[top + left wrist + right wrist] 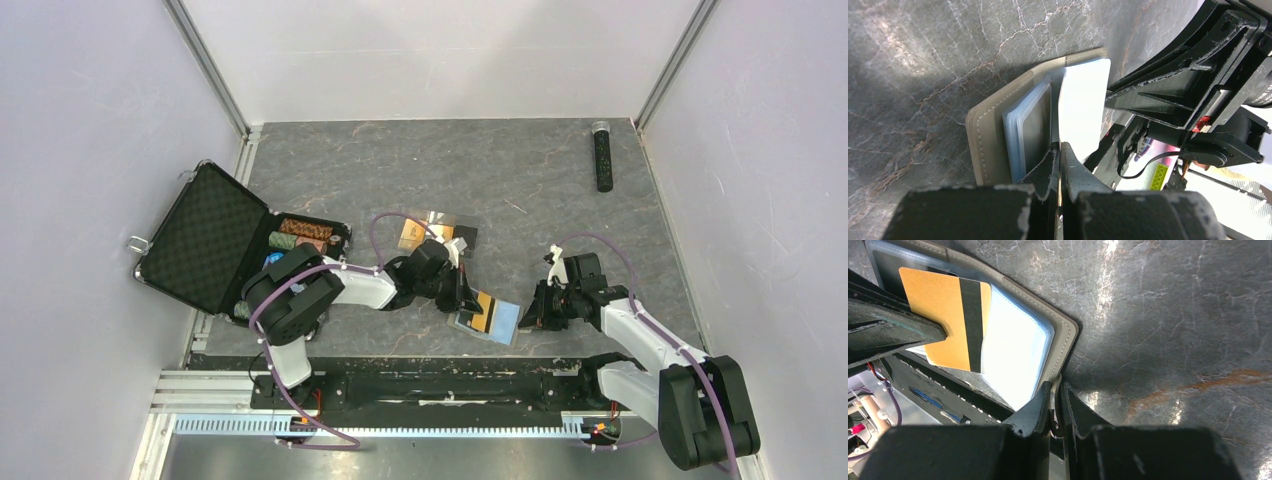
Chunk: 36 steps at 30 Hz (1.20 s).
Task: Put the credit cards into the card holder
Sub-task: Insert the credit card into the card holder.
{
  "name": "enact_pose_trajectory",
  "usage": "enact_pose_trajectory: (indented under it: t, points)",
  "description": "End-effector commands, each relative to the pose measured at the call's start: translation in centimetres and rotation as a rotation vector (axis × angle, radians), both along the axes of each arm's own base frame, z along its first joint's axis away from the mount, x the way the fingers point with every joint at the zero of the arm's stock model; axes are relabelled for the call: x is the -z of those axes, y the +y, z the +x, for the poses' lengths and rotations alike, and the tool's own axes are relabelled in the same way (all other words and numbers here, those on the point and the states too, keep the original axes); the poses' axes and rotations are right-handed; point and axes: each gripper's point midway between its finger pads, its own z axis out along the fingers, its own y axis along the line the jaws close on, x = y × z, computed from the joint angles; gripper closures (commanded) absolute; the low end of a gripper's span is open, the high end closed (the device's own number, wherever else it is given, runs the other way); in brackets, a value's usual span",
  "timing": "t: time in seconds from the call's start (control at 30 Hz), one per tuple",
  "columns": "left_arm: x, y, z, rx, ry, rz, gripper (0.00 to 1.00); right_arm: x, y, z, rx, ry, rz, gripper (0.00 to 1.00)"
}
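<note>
The taupe card holder point(497, 322) lies open near the table's front edge, its light blue sleeves up. My left gripper point(466, 296) is shut on one orange-gold credit card point(482, 309) and holds it over the sleeves. The left wrist view shows that card point(1083, 100) almost edge-on between the left gripper's point(1060, 150) jaws, beside the card holder point(990, 145). My right gripper point(536, 312) is shut on the card holder's right edge. In the right wrist view its jaws point(1057, 390) pinch the holder's rim point(1064, 340), and the card's black stripe point(970, 322) shows. More credit cards point(413, 233) lie behind.
A small clear plastic box point(452, 227) sits by the loose cards. An open black poker-chip case point(205, 240) with chips point(302, 234) stands at the left. A black stick-shaped object point(603, 155) lies at the back right. Walls close in on both sides.
</note>
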Motion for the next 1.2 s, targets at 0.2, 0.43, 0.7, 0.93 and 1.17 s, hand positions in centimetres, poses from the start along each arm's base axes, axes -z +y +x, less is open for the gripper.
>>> enact_pose_trajectory:
  t: [0.2,0.43,0.7,0.93,1.17]
  points:
    - [0.2,0.1,-1.5,-0.002,0.048,-0.010,0.98,2.3,-1.2,-2.0,0.005,0.064,-0.070,0.97]
    - [0.5,2.0,-1.0,-0.064,0.023,0.106,0.98,2.3,-1.3,-2.0,0.007,0.065,-0.071,0.97]
    - [1.0,1.7,-1.4,-0.062,0.023,0.162,0.98,2.3,-1.2,-2.0,0.005,0.064,-0.067,0.98]
    - [0.8,0.3,-2.0,-0.006,0.036,0.112,0.98,2.5,-1.2,-2.3,0.003,0.071,-0.064,0.97]
    - [0.3,-0.7,-2.6,0.042,0.045,0.049,0.98,2.5,-1.1,-2.3,-0.001,0.072,-0.063,0.98]
